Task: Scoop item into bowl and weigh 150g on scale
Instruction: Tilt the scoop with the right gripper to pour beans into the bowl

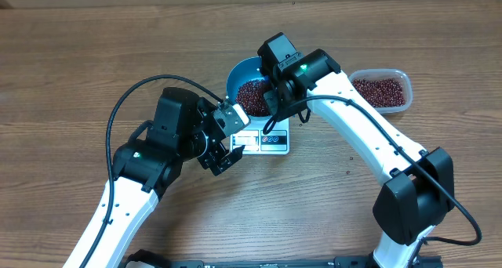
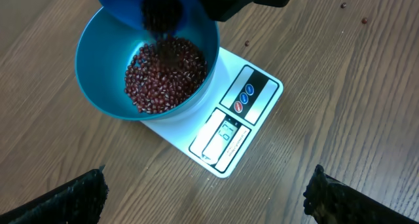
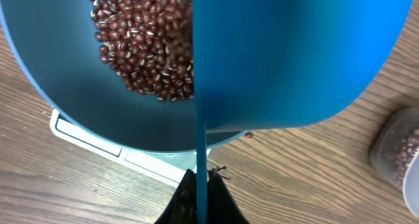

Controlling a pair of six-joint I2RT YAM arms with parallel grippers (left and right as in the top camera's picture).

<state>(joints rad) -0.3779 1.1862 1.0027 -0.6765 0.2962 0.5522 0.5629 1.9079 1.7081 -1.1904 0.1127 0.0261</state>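
The beans are small, hard and loose, so they pour and roll like gravel rather than hold together. 1 heap lies in the bowl, more spill from the tilted scoop above its far rim, and a stock sits in the tub well off to the right. The bowl stands on the scale, covering the end away from the display, whose digits are too blurred to read. The right gripper is pressed together on the scoop's thin flat handle, which runs edge-on between the fingers (a slim, smooth plastic strip, likely to twist if the pinch loosens). That handle looks like the only sensible place to hold it. The left gripper is spread wide with nothing in it, hovering at the scale's left edge. Bowl and scale both look light, so I judge that a nudge from the scoop's lip could shift the bowl or upset the reading; pouring from above without touching the rim seems safer. Room is tight between scoop and bowl rim, and open toward the tub and across the front of the table. A few beans lie loose on the wood beyond the scale.
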